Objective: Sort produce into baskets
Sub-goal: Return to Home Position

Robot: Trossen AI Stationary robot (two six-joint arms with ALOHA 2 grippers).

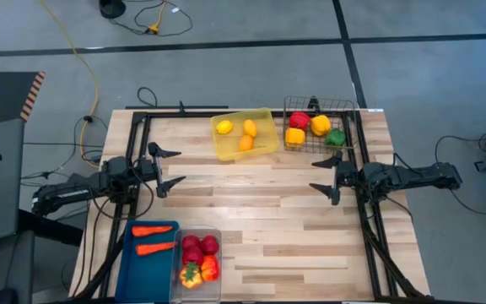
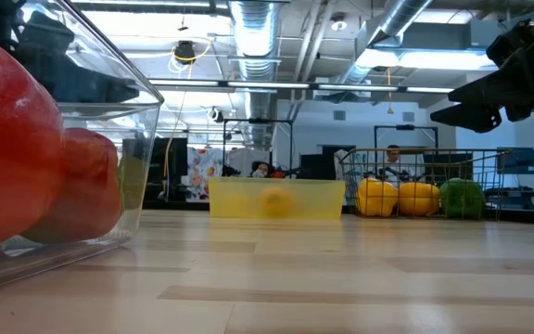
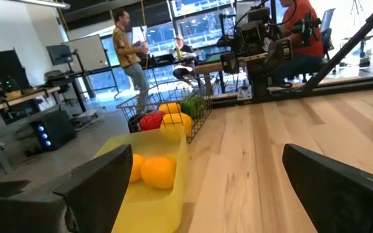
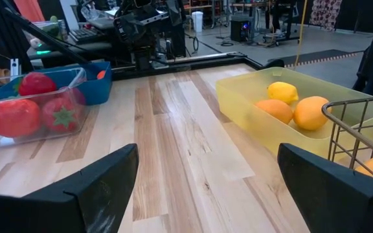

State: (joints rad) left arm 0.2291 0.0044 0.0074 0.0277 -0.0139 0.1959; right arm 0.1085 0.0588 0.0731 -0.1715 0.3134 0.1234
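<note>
All the produce lies in baskets. The yellow tray (image 1: 245, 145) at the far middle holds one lemon and two oranges (image 1: 246, 128). Beside it, the black wire basket (image 1: 317, 105) holds red, yellow and green peppers (image 1: 320, 125). At the near left, the blue bin (image 1: 133, 262) holds two carrots (image 1: 152, 230), and the clear bin (image 1: 199, 291) holds tomatoes (image 1: 199, 247) and small peppers (image 1: 201, 270). My left gripper (image 1: 174, 167) hangs open over the table's left side. My right gripper (image 1: 317, 176) hangs open over the right side. Both are level and nothing is between their fingers.
Bare wood (image 1: 260, 211) stretches between the two grippers and toward the near right. A black frame (image 1: 369, 228) runs along the table's edges. People (image 3: 129, 48) stand and sit at desks in the room beyond the table.
</note>
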